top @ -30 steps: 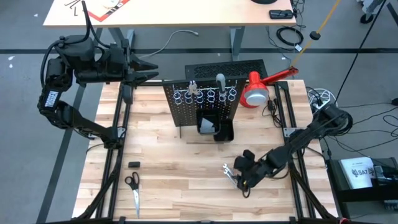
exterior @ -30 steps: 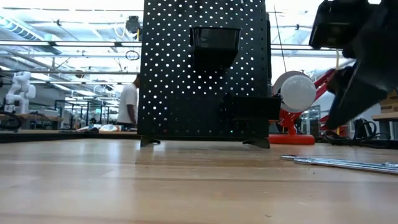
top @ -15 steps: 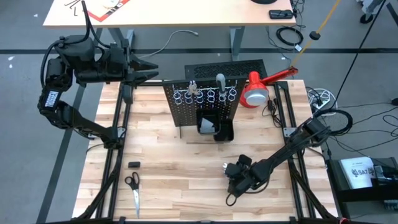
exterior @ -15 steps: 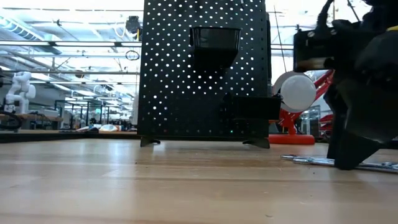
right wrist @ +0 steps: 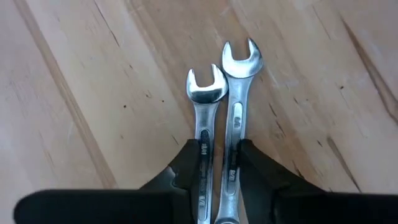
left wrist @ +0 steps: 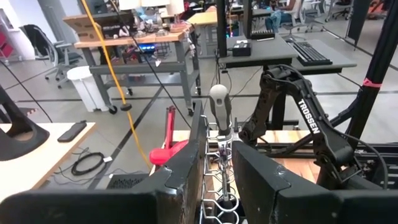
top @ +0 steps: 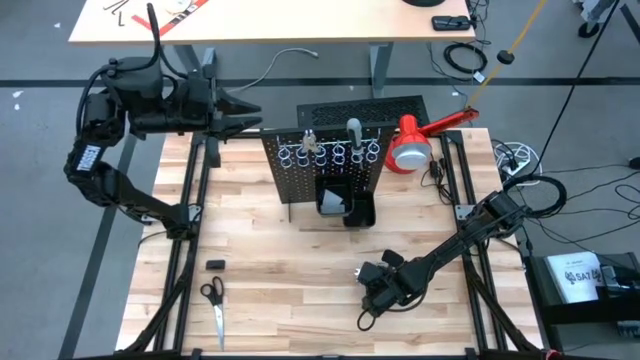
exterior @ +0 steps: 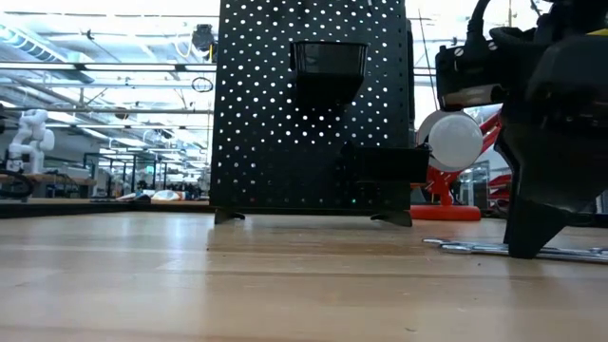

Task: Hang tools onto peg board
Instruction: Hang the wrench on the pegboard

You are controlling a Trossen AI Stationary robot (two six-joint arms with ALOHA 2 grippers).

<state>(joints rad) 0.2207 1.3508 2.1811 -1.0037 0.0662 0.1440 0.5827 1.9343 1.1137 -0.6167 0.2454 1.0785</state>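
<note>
Two thin silver wrenches (right wrist: 214, 124) lie side by side, flat on the wooden table (top: 280, 290) at the near right; in the low view these wrenches (exterior: 465, 248) rest on the boards. My right gripper (right wrist: 217, 168) points steeply down over them and is shut on both. The upright black peg board (top: 320, 160) stands mid-table with silver rings, a black bin (top: 345, 205) and a pale-handled tool (top: 354, 128) stuck in a ring. My left gripper (top: 240, 108) waits high at the far left, open and empty. My right gripper pinches the two wrenches together by their shanks (right wrist: 216, 146), a little behind the open-jawed heads, one finger (right wrist: 189, 163) on each outer long side. The fingers come from above, slanting steeply down, and lie across the shanks. Both wrenches lie flat on the table.
Scissors (top: 213, 300) and a small black block (top: 215, 264) lie at the near left. A red desk lamp (top: 412, 145) stands right of the peg board, and a flat black slotted panel (top: 365, 108) lies behind it. Bare boards stretch between the board and the wrenches.
My right gripper has come down toward the table and a little toward its left edge, tipping from a slant to nearly straight down, and its fingers have shut on the two wrenches. The wrenches have stayed flat on the table.
</note>
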